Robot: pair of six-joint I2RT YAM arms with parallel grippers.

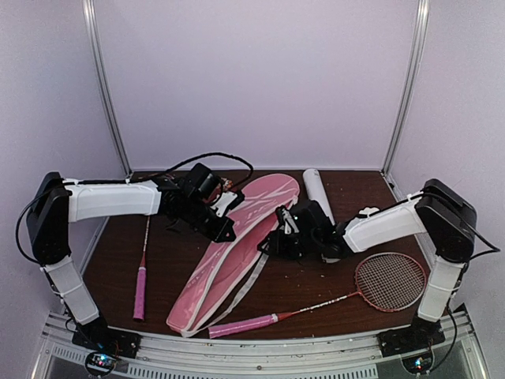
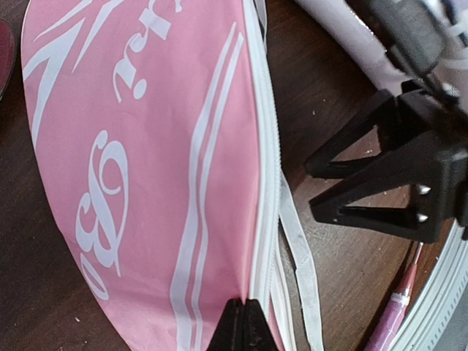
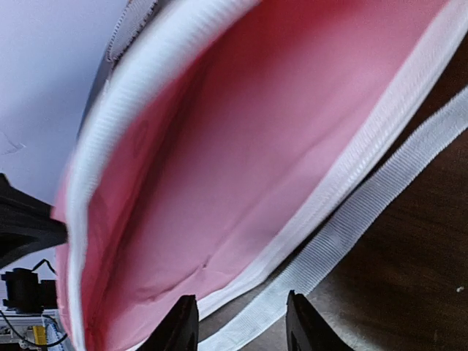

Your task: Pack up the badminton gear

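The pink racket-shaped bag point(image 1: 237, 245) lies diagonally across the table. My left gripper point(image 1: 227, 230) is shut on its upper flap by the white zipper edge point(image 2: 265, 183), with the tips point(image 2: 245, 322) pinching the fabric. The flap is held up, so the right wrist view looks into the bag's open pink inside point(image 3: 241, 146). My right gripper point(image 1: 270, 245) is open and empty at the bag's right edge, over the loose white strap point(image 3: 351, 227); it also shows in the left wrist view point(image 2: 311, 190). One racket point(image 1: 140, 284) lies left, another point(image 1: 387, 280) front right. The white tube point(image 1: 319, 193) lies at the back. I cannot make out shuttlecocks.
A dark red dish shows at the left edge of the left wrist view point(image 2: 4, 51). The front-right racket's pink handle point(image 1: 241, 324) lies near the table's front edge, just right of the bag's narrow end. White walls enclose the table on three sides.
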